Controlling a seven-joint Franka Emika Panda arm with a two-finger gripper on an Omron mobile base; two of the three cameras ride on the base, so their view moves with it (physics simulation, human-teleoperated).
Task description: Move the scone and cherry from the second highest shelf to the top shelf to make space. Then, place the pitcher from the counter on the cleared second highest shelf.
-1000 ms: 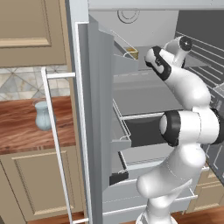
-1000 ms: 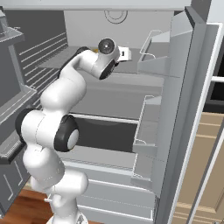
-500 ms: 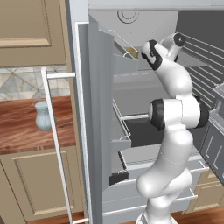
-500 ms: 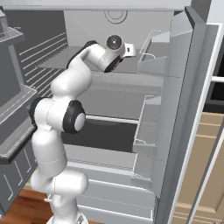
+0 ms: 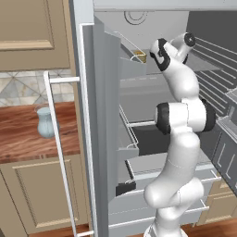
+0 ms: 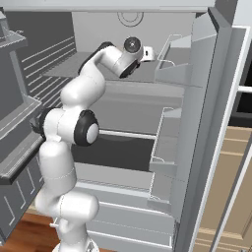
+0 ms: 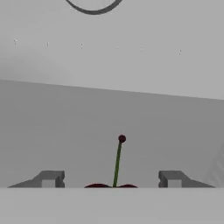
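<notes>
Sitting low between the fingertips: cherry [image 7: 112, 185], only its top and green stem showing, stem rising upright.
Pincer [image 7: 112, 179]: spread apart, 2 tips well clear of the cherry on either side, not touching it.
Top shelf [image 7: 65, 127]: flat grey panel stretching beyond the cherry, round light fitting [image 7: 92, 5] above.
Scone [image 5: 139, 57]: on the top shelf, beside the arm's wrist.
Pitcher [image 5: 45, 122]: upright on the tabletop [image 5: 18, 139], well apart from the fridge interior.

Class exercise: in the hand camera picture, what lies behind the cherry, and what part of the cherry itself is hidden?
Behind the cherry stretch a flat grey shelf and the fridge's pale back wall with a round fitting. Only its stem and dark red top show; the rest is cut off below.
</notes>
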